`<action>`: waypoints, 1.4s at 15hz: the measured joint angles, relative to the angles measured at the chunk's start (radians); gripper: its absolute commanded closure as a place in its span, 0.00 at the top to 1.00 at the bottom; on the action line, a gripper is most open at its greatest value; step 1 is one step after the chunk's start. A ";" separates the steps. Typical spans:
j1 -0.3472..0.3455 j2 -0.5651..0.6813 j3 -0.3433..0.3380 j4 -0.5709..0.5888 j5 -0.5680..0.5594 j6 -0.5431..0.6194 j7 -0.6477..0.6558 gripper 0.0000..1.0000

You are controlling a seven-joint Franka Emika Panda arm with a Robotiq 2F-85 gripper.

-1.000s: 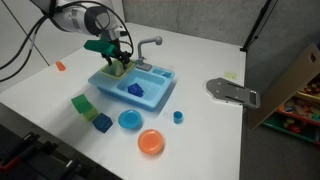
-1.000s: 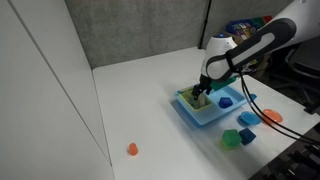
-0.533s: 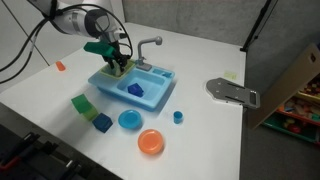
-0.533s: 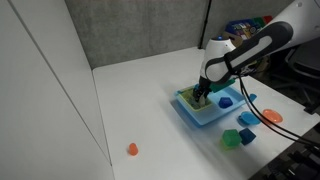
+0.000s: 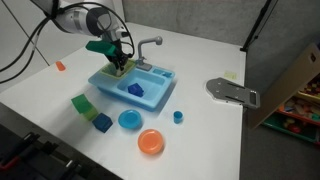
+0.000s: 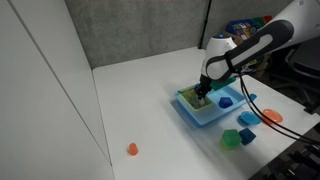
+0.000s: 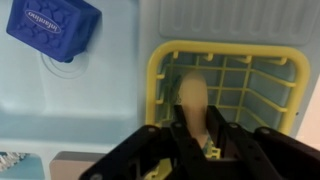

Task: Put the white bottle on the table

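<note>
In the wrist view a cream white bottle (image 7: 193, 95) lies in a yellow rack (image 7: 270, 70) inside the light-blue toy sink (image 7: 110, 100). My gripper (image 7: 197, 120) is shut on the white bottle, its black fingers pressing both sides. In both exterior views the gripper (image 5: 120, 64) (image 6: 200, 94) reaches down into the sink's (image 5: 150, 95) (image 6: 205, 115) one end; the bottle is partly hidden there by the fingers. The sink stands on the white table (image 5: 200, 55) (image 6: 140, 100).
A blue block (image 7: 52, 28) (image 5: 136, 90) lies in the sink's other basin, beside a grey faucet (image 5: 148, 44). On the table are a green block (image 5: 82, 104), dark blue cube (image 5: 102, 122), blue plate (image 5: 130, 120), orange plate (image 5: 151, 142), small blue cup (image 5: 178, 116), grey metal plate (image 5: 232, 91) and orange piece (image 6: 132, 149).
The jaws have closed onto the white bottle in the rack. The arm has stayed in place over the sink.
</note>
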 measured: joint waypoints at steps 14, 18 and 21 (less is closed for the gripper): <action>-0.035 -0.229 0.002 -0.115 0.001 0.000 -0.002 0.09; -0.080 -0.341 -0.005 -0.215 0.001 0.000 -0.003 0.09; -0.115 -0.403 -0.030 -0.270 0.000 0.000 -0.004 0.09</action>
